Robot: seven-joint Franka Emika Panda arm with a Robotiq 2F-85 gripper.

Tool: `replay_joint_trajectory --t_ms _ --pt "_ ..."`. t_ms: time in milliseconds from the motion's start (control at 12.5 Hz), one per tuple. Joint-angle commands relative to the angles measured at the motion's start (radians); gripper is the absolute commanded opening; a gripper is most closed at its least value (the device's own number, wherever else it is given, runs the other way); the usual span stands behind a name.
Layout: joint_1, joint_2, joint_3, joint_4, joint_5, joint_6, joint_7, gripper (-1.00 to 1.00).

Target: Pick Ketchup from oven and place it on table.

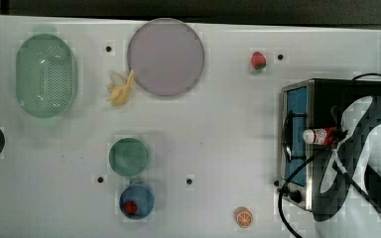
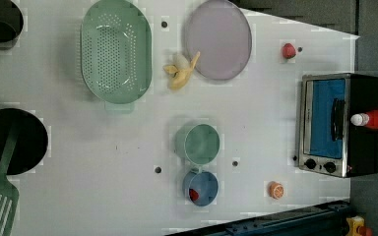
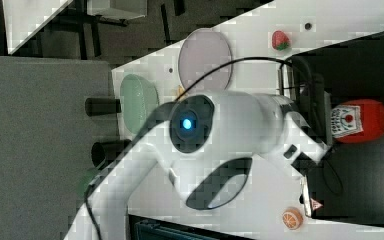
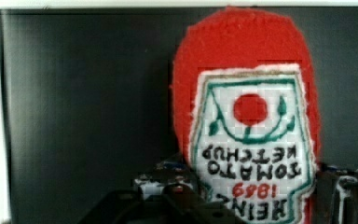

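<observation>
Fingers (image 4: 242,205) astride ketchup (image 4: 247,116) atop oven (image 1: 327,99)

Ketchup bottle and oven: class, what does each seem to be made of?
Ketchup bottle: looks soft and fuzzy, like felt or plush; fraying red edges and a seemingly stitched label suggest fabric, not hard plastic.
Oven: probably metal; matte black casing, shiny silver front frame, bluish glassy door.

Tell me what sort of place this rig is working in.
Probably a robot lab staged as a toy kitchen: a white tabletop with small dark holes, a black toaster oven with bluish glass door, and a pale green perforated plastic colander.
</observation>
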Motion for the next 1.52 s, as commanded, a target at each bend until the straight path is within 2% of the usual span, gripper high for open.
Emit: replay_joint_trajectory --t_ms 80,400,640,960,1200,1520 --pt "0.093 -0.131 0.025 0.091 0.004 -0.121 0.0 0.27" --pt "0.206 -0.236 0.085 0.123 -0.003 -0.213 -0.004 0.27" --pt "0.267 -0.288 0.157 0.122 -0.005 -0.245 -0.004 0.27" --pt "0.318 -0.299 0.244 0.112 -0.011 -0.328 -0.004 0.27" --pt "0.349 -0.299 0.289 0.073 -0.046 -0.327 -0.002 0.27" --pt "0.391 -0.298 0.337 -0.065 -0.101 -0.259 0.005 0.27"
